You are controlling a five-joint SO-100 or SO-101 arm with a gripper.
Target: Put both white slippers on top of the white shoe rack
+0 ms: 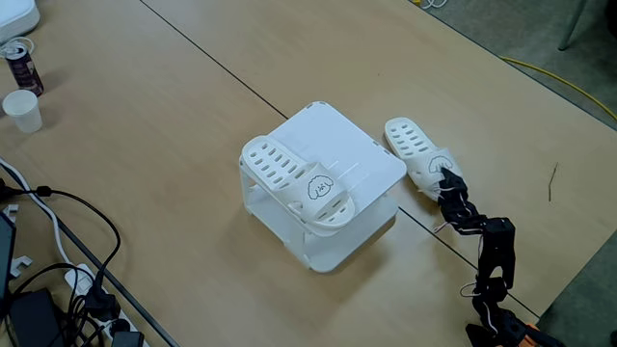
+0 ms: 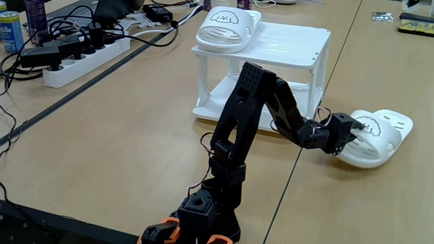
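White plastic all round: two slippers and one shoe rack [image 1: 337, 154] on a tan wooden tabletop [image 1: 174, 116]. One slipper [image 1: 294, 178] lies on the rack's top panel, along the edge that faces the lower left in a fixed view, its toe end reaching the panel's corner with the drawn face showing. The other slipper [image 1: 415, 149] lies on the tabletop just beside the rack, on its right in that view, well in from the tabletop's right edge. My gripper [image 1: 445, 181] is at that slipper's face end, touching it; from above I cannot tell whether my fingers are closed on it or only resting against it. The lower fixed view shows what the high one does not: my whole black arm [image 2: 247, 115] rising from its orange-trimmed base [image 2: 196, 220] at the near edge of the tabletop and bending down past the rack [image 2: 271, 47], the rack's lower shelf and thin legs, and my gripper [image 2: 346, 135] pressed into the strap end of the slipper [image 2: 383, 132], which looks tipped up a little on its side. There the slipper [image 2: 227, 27] on the rack sits at the top panel's left corner. That view also shows one white power strip [image 2: 85, 57] with black cables near the far left edge. The high view adds one paper cup [image 1: 21, 109] and one can [image 1: 21, 66] at the left edge.
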